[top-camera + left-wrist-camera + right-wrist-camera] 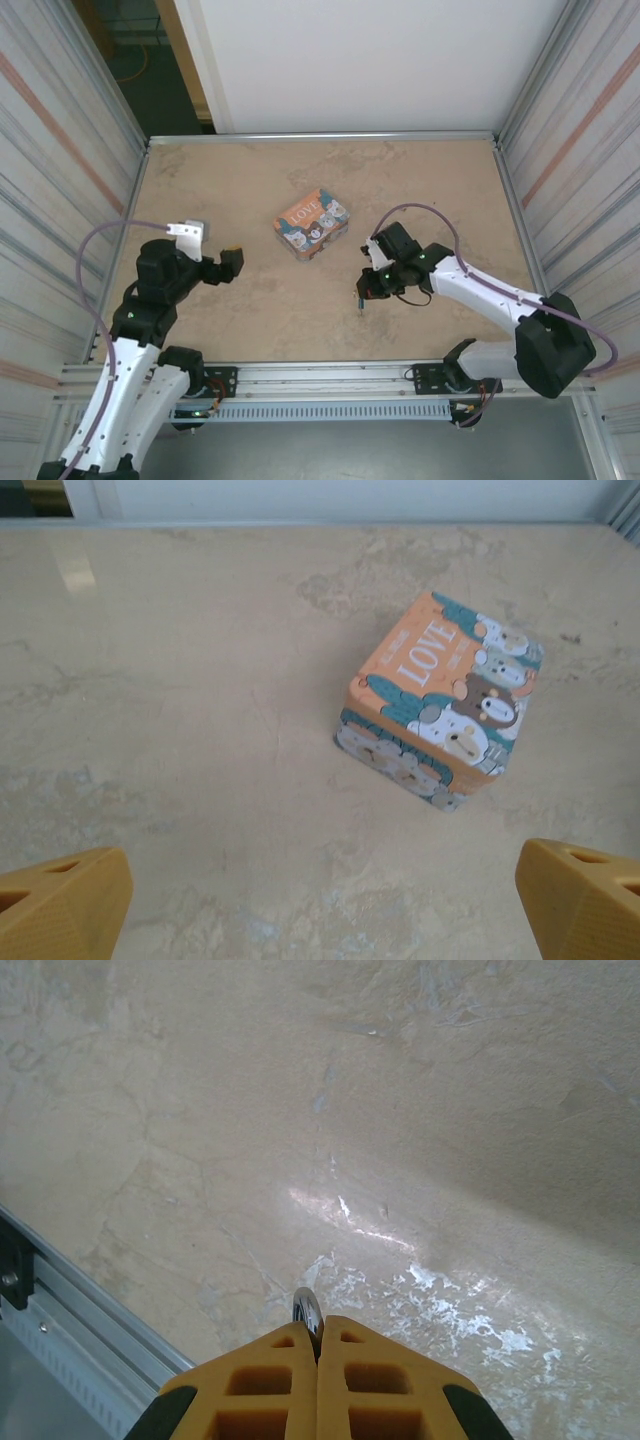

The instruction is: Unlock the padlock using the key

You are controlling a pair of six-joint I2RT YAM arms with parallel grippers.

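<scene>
Right gripper [318,1332] is clamped shut, pads pressed together on a thin bright metal sliver [307,1310] that barely pokes out between the tips. It is likely the padlock's shackle, seen edge-on. The gripper hangs low over bare table [250,330], near the front rail [60,1300], off to the right of the tin [440,715].

Left gripper [233,261] is wide open and holds nothing. Its fingers [60,905] sit far apart in the left wrist view, aimed at the tin from the left, well apart from it. The tin sits closed, near table centre.

I cannot tell where the key lies; it is too small to pick out with confidence.

Step, as I judge it: padlock picked and in hand, insertion not yet begun, key not yet held.

The next move calls for finding the key and taking it with the free left gripper. The left must then bring the key tip square to the keyhole. Very little of the shackle shows past the pads. A regrip nearer the lock body may be needed before pushing in and turning.
</scene>
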